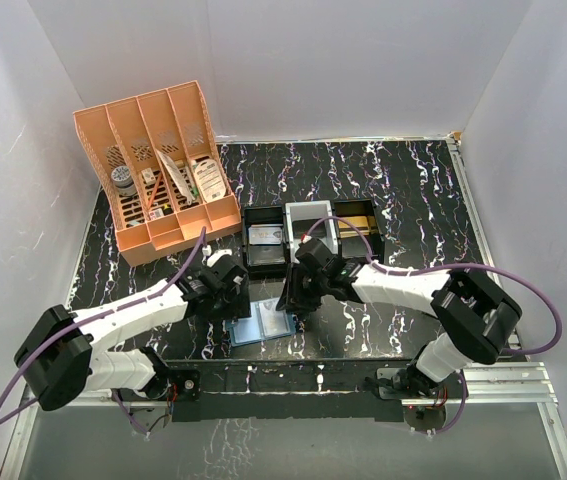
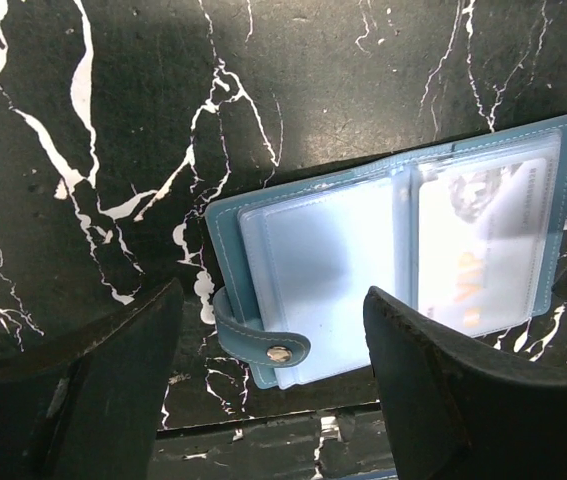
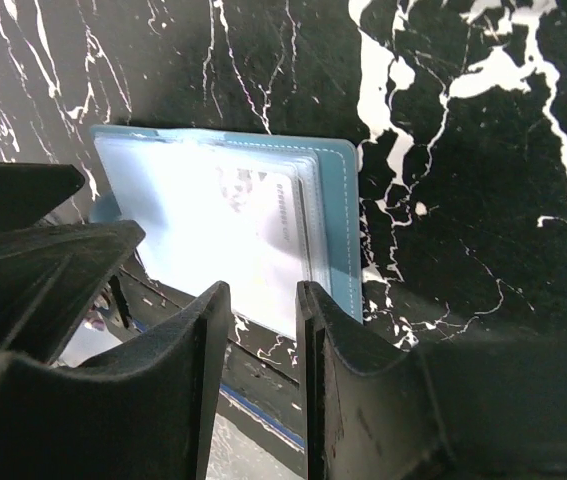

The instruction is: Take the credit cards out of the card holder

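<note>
Holding one card (image 2: 483, 250): open card holder (image 2: 225, 240)

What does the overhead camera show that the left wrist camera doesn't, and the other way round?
Only the overhead view shows the orange desk organizer and the row of trays behind. Only the left wrist view shows the snap strap, one clear pocket that looks empty, and a card with gold lettering in the other. Both show the card holder lying open on the black marbled table.

White arms (image 1: 133, 318), black joints, purple cables (image 1: 463, 267), matte black left gripper (image 2: 273, 300) and right gripper (image 3: 263, 290).
</note>
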